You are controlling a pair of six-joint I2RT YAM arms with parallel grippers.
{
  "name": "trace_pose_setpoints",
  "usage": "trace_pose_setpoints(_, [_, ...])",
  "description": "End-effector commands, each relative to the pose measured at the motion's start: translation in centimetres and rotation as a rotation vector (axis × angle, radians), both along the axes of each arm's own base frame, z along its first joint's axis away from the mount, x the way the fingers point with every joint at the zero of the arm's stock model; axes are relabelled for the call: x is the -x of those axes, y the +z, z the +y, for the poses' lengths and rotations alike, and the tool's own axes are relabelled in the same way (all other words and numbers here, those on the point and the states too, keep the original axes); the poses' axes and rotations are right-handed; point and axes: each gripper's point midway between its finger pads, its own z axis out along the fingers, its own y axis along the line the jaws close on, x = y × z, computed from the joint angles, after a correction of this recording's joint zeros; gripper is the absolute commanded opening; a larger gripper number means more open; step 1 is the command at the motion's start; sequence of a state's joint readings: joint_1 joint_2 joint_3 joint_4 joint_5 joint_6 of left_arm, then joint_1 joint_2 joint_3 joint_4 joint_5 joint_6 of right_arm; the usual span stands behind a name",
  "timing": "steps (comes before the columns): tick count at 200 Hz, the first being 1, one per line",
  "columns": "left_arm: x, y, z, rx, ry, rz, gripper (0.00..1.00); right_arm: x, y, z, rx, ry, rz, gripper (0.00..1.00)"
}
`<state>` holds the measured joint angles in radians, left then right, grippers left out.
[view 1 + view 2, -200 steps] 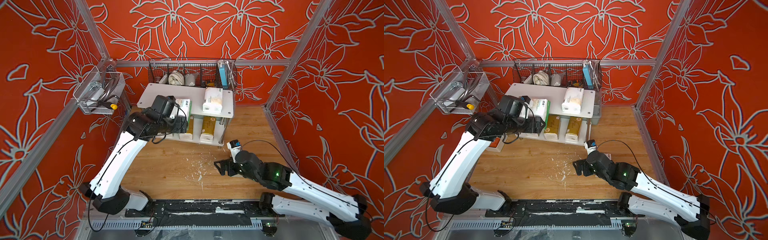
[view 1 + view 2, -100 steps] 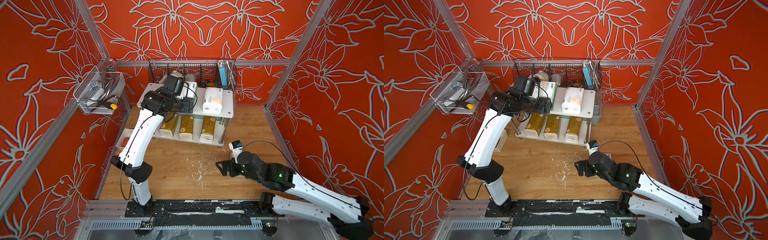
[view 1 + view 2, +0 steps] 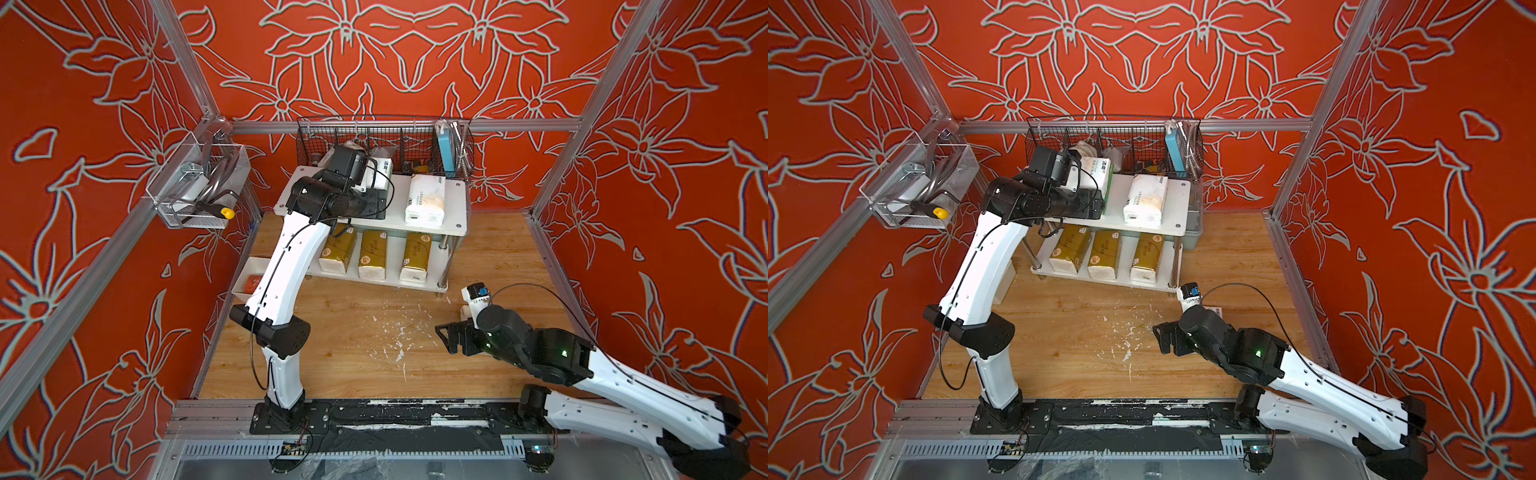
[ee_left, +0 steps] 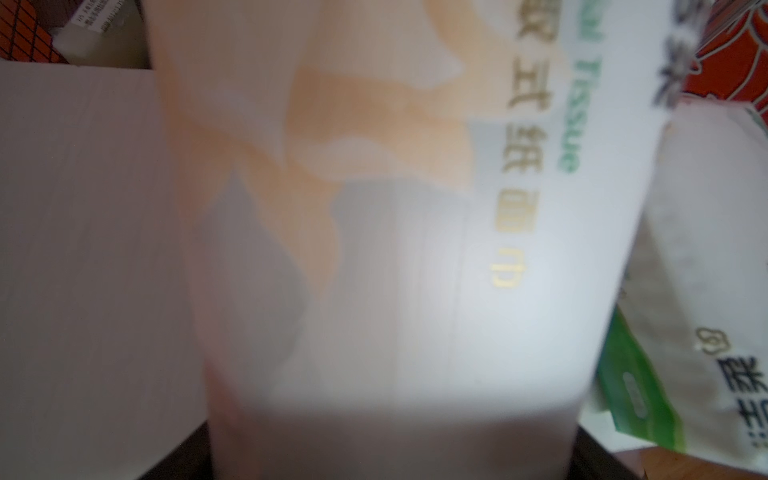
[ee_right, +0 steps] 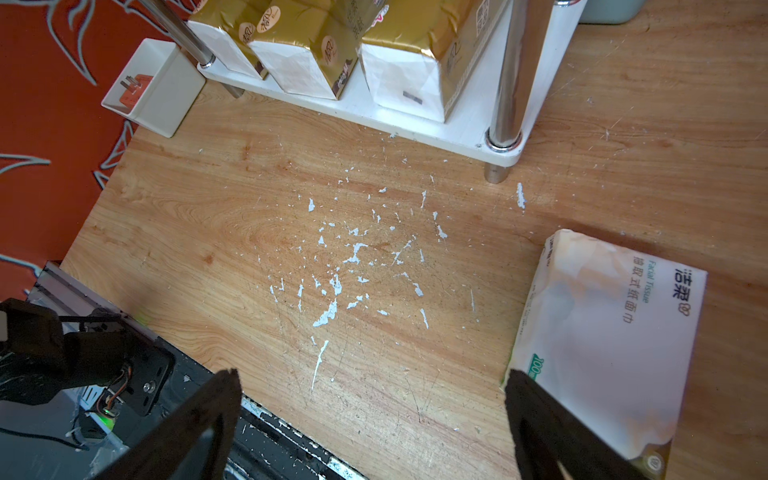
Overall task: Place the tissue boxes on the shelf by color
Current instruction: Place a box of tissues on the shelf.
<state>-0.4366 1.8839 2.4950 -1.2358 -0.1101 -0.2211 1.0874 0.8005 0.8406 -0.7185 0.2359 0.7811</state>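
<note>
left fingers (image 3: 377, 203) seemingly grip a white tissue box (image 3: 384, 168) over the shelf (image 3: 454, 205).

Wood floor (image 3: 374, 365) mid-frame in both top views: open, only white flecks (image 3: 401, 332). Shelf (image 3: 455, 226) lower tier: three gold packs (image 3: 373, 253) side by side, slim gaps. Upper tier: lying white pack (image 3: 424, 199) at frame-right, left arm (image 3: 291, 257) and held white pack (image 3: 1096, 172) over frame-left, bare strip between. Wire basket (image 3: 374, 137) blocks behind shelf. White tray (image 3: 249, 270) frame-left of shelf. Loose white pack (image 5: 602, 332) on floor just beside right gripper (image 5: 372, 374).
</note>
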Motion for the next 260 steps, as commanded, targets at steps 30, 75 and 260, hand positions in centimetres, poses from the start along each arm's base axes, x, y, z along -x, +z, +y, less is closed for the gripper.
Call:
trace_pose_setpoints(30, [-0.9, -0.9, -0.4, 0.015, 0.01, 0.021, 0.92, 0.0, -0.4, -0.6, 0.015, -0.025, -0.002, 0.99])
trace_pose_setpoints(75, [-0.8, -0.8, -0.4, 0.017, 0.014, 0.02, 0.93, -0.1, -0.4, -0.5, 0.014, -0.023, -0.002, 0.99])
trace_pose_setpoints(260, [0.1, 1.3, -0.8, 0.099, 0.007, -0.017, 0.99, -0.3, -0.3, -0.7, 0.036, -0.033, -0.011, 0.99])
